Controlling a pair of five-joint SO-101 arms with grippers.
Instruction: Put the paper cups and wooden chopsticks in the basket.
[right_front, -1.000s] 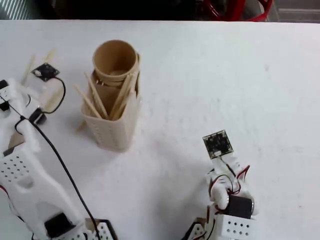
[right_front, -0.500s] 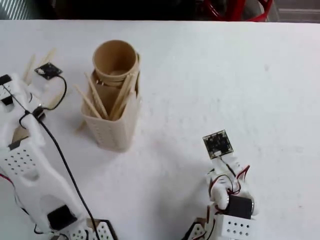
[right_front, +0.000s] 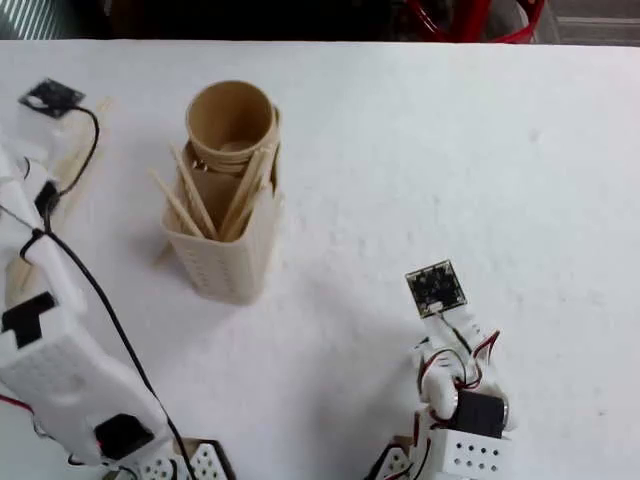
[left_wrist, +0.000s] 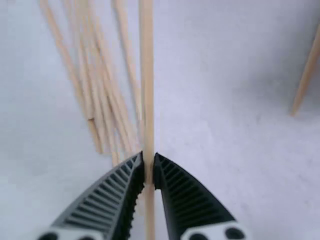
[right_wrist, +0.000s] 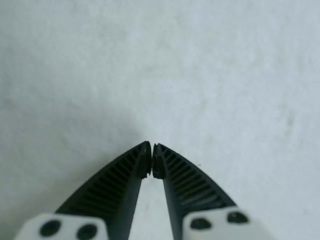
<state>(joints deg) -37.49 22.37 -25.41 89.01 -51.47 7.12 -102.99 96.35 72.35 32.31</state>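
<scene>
Outward the left arm (right_front: 45, 330) had swung, its tool (left_wrist: 148, 167) clamped on one chopstick (left_wrist: 146, 75) by the loose pile (left_wrist: 95, 100) on the counter (right_front: 450, 150); pick-up judged underway, carry to the basket (right_front: 232, 265) due next.

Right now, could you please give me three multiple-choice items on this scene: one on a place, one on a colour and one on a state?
1. Where is the paper cup? A in the basket; B in a person's hand; C under a cloth.
2. What colour is the basket? A red; B cream; C blue.
3. How is the left gripper? A wide open; B shut on a chopstick; C shut on a cup.
Answers: 1 A, its rim rises from the basket's top; 2 B, the high view shows pale cream walls; 3 B, the fingers pinch one stick in the left wrist view.
</scene>
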